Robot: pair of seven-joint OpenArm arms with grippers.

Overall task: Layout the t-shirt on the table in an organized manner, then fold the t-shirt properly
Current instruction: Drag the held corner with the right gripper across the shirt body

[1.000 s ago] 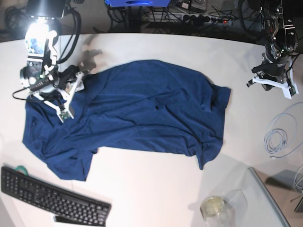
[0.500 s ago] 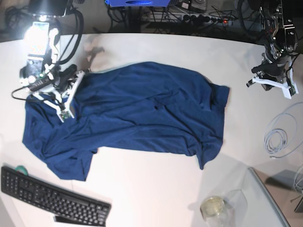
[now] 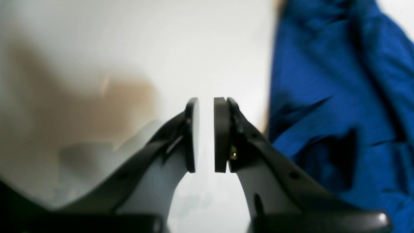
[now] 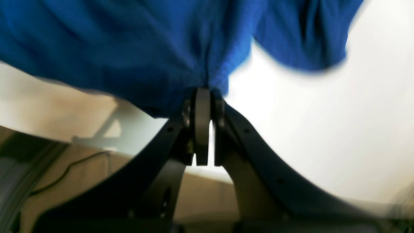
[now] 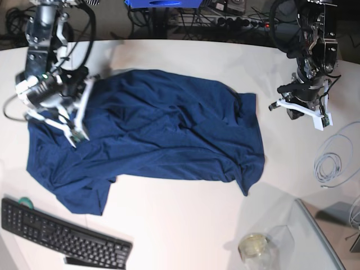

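The dark navy t-shirt [image 5: 169, 129] lies rumpled across the middle of the white table [image 5: 185, 225]. One sleeve points toward the keyboard. My right gripper [image 5: 81, 109] is over the shirt's far left edge. In the right wrist view it [image 4: 207, 92] is shut on a bunched fold of the t-shirt [image 4: 129, 42], which hangs lifted above the table [image 4: 307, 129]. My left gripper [image 5: 298, 109] hovers over bare table just right of the shirt. In the left wrist view its pads [image 3: 206, 103] stand nearly together with nothing between them, and the t-shirt [image 3: 339, 97] is off to the side.
A black keyboard [image 5: 62, 236] lies at the front left, with a small green object [image 5: 23, 201] beside it. A glass jar [image 5: 254, 247] stands at the front right next to a clear panel [image 5: 315, 236]. A coiled white cable [image 5: 332, 163] lies at the right edge.
My right gripper has shut on the shirt's left edge and pulled it up and back. The shirt's right side has slid left. My left arm has moved in toward the shirt.
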